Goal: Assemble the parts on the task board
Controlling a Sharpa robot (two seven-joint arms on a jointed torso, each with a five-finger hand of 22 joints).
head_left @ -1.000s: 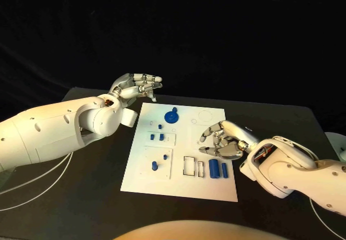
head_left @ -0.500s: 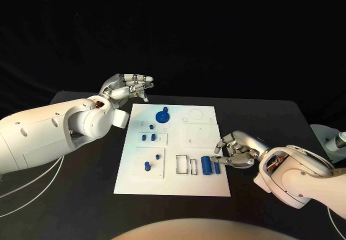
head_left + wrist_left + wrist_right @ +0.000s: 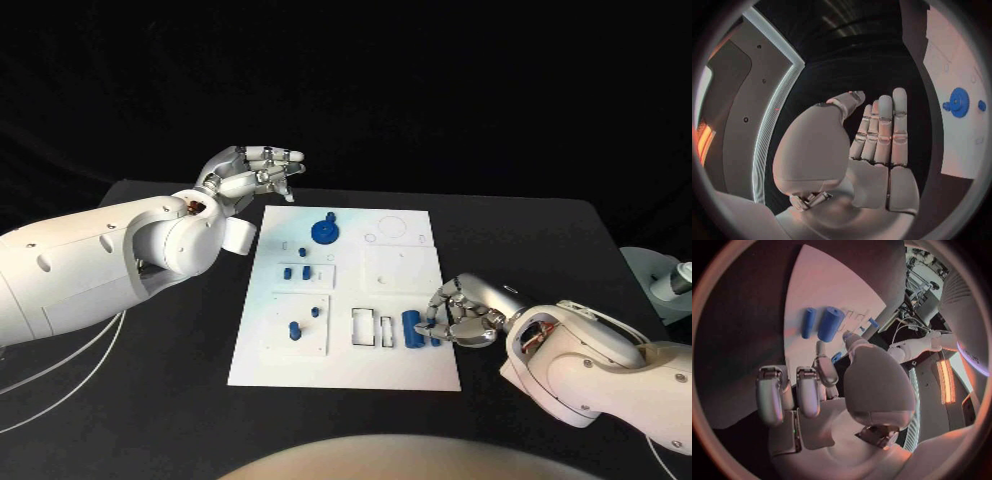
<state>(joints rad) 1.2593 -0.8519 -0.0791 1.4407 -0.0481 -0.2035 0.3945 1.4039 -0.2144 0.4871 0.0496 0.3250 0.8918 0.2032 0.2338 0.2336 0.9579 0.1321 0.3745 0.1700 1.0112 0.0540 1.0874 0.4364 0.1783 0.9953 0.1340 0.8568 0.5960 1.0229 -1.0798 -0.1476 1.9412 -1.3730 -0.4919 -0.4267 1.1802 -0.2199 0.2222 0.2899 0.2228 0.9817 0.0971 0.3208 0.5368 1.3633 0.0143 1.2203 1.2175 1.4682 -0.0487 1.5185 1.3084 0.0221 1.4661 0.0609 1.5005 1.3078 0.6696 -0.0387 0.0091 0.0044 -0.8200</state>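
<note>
Head view: the right robot hand [image 3: 464, 317], fingers curled and holding nothing, hangs beside two blue cylinder parts [image 3: 420, 329] on the flat white task board [image 3: 346, 370]. The left robot hand [image 3: 254, 170] hovers, fingers loosely bent and empty, past the board's far corner.

Left wrist view: its fingers are straight, side by side, away from one blue gear part [image 3: 959, 102].

Right wrist view: two blue cylinders lie just beyond the fingertips [image 3: 822, 347].

A black table [image 3: 159, 400] spans the lower half of the frame, its far edge running across the middle against a dark background. The white task board [image 3: 397, 372] lies flat on it at the centre, a tall rectangle reaching from just below the far edge down towards the lower middle of the frame. Thin white cables [image 3: 58, 375] trail over the table at the lower left. At the right edge of the frame, beside the table's corner, a pale round object [image 3: 656, 275] shows partly.
</note>
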